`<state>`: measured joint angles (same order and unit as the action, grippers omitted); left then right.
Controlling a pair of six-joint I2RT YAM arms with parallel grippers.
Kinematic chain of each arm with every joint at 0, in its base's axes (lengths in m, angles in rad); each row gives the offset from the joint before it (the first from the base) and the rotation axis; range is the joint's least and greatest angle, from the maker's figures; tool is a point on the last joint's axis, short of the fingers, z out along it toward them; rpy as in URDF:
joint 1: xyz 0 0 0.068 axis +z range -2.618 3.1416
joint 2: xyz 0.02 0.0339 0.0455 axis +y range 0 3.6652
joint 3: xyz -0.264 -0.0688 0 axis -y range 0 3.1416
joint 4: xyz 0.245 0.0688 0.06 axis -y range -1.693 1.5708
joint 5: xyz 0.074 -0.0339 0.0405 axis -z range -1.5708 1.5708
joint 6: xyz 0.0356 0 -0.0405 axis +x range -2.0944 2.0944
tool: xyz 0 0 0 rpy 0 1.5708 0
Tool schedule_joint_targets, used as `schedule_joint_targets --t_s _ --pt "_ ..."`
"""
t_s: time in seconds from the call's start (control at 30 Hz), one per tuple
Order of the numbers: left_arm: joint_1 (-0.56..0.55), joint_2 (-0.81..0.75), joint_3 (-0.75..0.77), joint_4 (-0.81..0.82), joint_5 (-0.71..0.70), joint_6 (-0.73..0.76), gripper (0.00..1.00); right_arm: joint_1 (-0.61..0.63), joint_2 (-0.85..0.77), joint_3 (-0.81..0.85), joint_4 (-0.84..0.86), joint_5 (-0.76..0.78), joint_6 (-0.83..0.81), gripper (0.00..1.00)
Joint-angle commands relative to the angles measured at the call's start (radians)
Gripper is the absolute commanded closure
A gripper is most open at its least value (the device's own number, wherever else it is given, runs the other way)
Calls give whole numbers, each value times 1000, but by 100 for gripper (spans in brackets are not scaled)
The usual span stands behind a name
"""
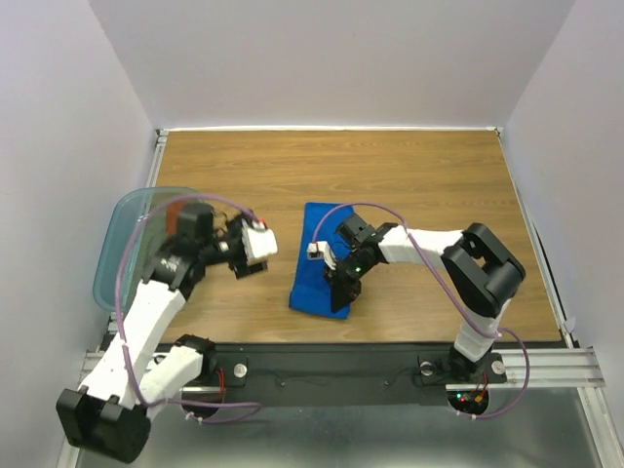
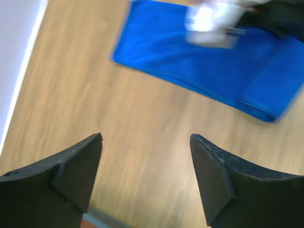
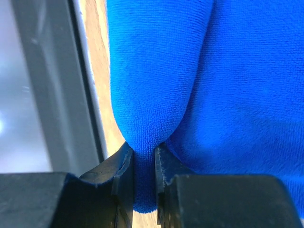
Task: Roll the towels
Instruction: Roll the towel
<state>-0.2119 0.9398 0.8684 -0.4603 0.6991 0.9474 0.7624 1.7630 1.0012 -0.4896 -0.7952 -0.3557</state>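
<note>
Blue towel [image 1: 314, 255]: mid-desk [image 1: 419, 175], towards the front edge, its near end folded over into a soft roll.
Right gripper [image 3: 143, 164]: fingers pinching that rolled end.
Left gripper [image 2: 145, 142]: fingers spread wide, nothing between them, over bare wood left of the towel.
Teal bin [image 1: 119, 249]: left edge; rust-brown towel [image 1: 172, 209] inside, mostly hidden.

1. From the overhead camera I see a wood-grain table [image 1: 409, 175] filling the middle of the view.
2. A translucent teal bin [image 1: 107, 244] sits at its left side, straddling that edge.
3. Plain white walls [image 1: 331, 58] close in on three sides.
4. A grey metal rail [image 1: 546, 363] runs along the near edge.
</note>
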Motion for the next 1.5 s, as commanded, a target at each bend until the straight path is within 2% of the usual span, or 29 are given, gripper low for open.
schedule_joint_targets --t_s 0.0,0.03,0.13,0.2,0.3,0.33,0.37,0.5,0.6,0.73,1.0,1.07,1.13,1.17,1.23,1.27,1.47 --pt "-170 -131 -196 -57 -208 206 12 -26 82 75 -108 -153 8 98" --pt "-257 -163 -228 -58 -231 217 12 -31 101 94 -137 -163 6 98" --pt "-358 -254 -324 -38 -282 235 9 -41 174 147 -179 -219 -9 97" --pt "-461 -257 -350 18 -309 202 9 -49 229 172 -210 -252 -15 96" --pt "-585 -198 -350 103 -354 174 8 -67 276 215 -253 -282 -25 95" --pt "-616 -149 -347 121 -365 156 8 -72 303 224 -262 -294 -32 95" --pt "-673 -122 -332 135 -365 160 3 -81 331 246 -283 -308 -40 95" --pt "-806 37 -312 205 -395 116 3 -112 384 304 -371 -343 -97 94" --pt "-848 115 -302 290 -409 77 2 -126 444 349 -466 -358 -149 93" --pt "-879 236 -301 429 -501 11 2 -132 493 402 -550 -378 -210 92" --pt "-896 261 -380 571 -581 24 2 -132 521 409 -576 -371 -232 90" --pt "-896 283 -385 577 -583 27 6 -133 527 409 -584 -377 -238 90" --pt "-896 297 -379 565 -570 27 17 -133 527 413 -587 -386 -238 89" --pt "-896 301 -376 533 -561 30 27 -136 527 416 -589 -386 -238 88" --pt "-896 315 -358 490 -529 21 36 -143 517 419 -589 -381 -235 83" --pt "-896 320 -349 435 -515 16 45 -150 513 424 -587 -377 -229 81" --pt "-896 344 -299 279 -417 -15 79 -199 480 468 -583 -332 -175 63"
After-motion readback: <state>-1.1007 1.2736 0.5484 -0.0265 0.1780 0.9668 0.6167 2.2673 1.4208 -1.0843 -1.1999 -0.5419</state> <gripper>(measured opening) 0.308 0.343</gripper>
